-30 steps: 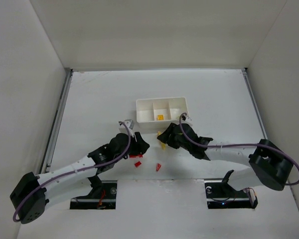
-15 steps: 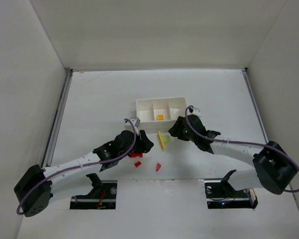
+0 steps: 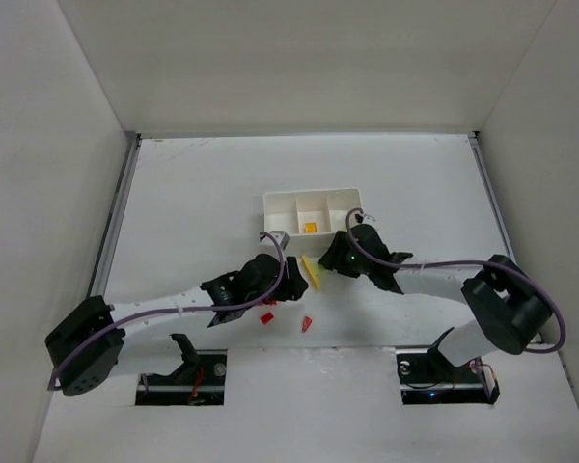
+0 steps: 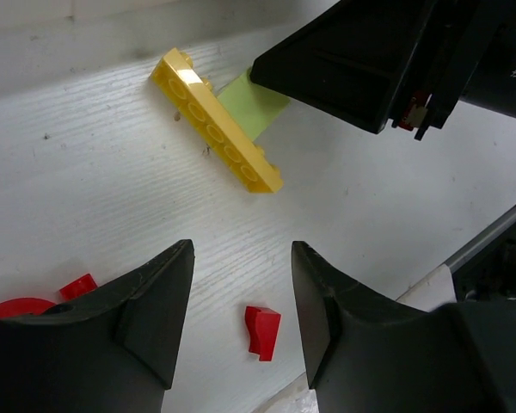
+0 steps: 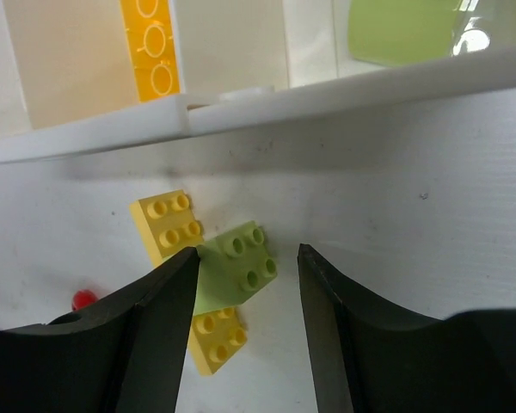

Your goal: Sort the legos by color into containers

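as right tool [image 5: 247,255] gapes, green lego [image 5: 237,272] lies just ahead

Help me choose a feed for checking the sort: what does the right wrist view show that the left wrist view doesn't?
Right wrist only: the white tray, holding an orange-yellow brick and, further right, a light green piece. Left wrist only: the other arm's black body and three red pieces, one beside the left claw. Both: the long yellow brick on the table with a light green square against it; the right view's single red speck may be one of those reds.
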Robot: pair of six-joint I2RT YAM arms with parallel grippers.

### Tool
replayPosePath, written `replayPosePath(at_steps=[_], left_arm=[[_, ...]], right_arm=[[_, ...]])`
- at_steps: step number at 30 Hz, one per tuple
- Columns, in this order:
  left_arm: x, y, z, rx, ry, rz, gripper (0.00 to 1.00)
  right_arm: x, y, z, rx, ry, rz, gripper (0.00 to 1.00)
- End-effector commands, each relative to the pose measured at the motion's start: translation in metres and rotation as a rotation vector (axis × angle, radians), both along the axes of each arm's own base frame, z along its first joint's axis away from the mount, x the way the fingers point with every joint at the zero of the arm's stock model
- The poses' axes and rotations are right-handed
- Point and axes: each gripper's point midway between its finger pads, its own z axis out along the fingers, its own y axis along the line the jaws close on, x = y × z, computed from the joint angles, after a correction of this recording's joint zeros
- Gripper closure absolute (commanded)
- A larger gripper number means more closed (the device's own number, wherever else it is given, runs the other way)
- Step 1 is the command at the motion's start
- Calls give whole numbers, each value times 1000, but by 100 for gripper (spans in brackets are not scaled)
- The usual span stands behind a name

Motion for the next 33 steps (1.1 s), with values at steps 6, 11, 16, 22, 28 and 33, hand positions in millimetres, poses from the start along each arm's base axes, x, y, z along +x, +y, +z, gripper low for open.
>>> replayPosePath(at_steps=[6,11,16,22,28,33], left_arm=[[21,12,26,2,-95,86,55],[31,22,23,2,-82,132,55],[36,13,28,-6,-87,119,55],[45,22,40,-35,-109,163,66],[52,31,52,-72,-139,188,72],[52,35,63,-97,-166,193,74]], right_arm=[[-32,23,31,174,-13,-11,46],[-45,28,44,229,-25,0,46],[-20,-2,33,121,-71,-64,46],[-32,24,43,188,-74,14,60],[-43,25,26,148,-62,-13,86],[-35,9,20,99,-98,-83,95]])
